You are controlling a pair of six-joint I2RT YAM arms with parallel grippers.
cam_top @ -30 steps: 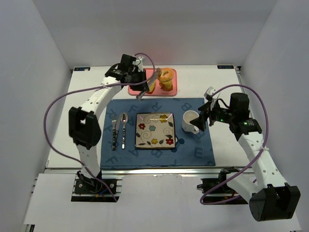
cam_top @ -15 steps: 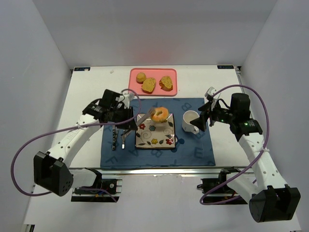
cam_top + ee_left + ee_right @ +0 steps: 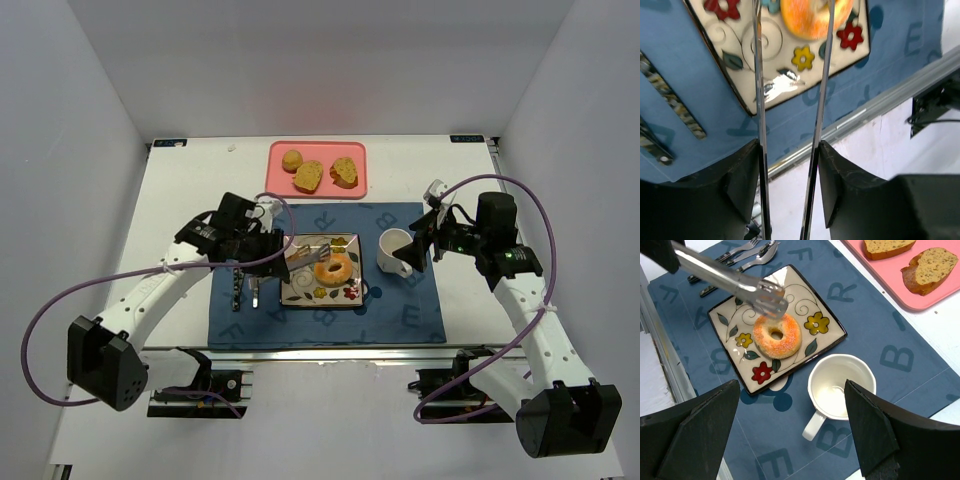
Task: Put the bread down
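Left claw (image 3: 789,150) is clamping the handle end of a pair of tongs (image 3: 730,282), and its jaws are pressing on the two blades. The blades are showing a narrow gap in the wrist view. The bagel (image 3: 777,336) is lying flat on the plate (image 3: 807,302), near the middle, hole facing up. The tong tips are sitting at the bagel's far edge, towards the tray. They are not gripping it across its width. Whether they are touching the crust is not clear.

Judging from this, the set-down step is finishing, with the bagel resting on the plate by its own weight. The next move is calling for the tongs to lift clear without nudging the bagel off centre.

Right claw (image 3: 425,240) is hovering with jaws wide apart just beside the mug (image 3: 840,387), holding nothing. The mug is standing just right of the plate on the blue mat (image 3: 900,355). The other bread (image 3: 308,176) is lying on the pink tray (image 3: 880,270), at the far side of the surface, well apart from both claws.
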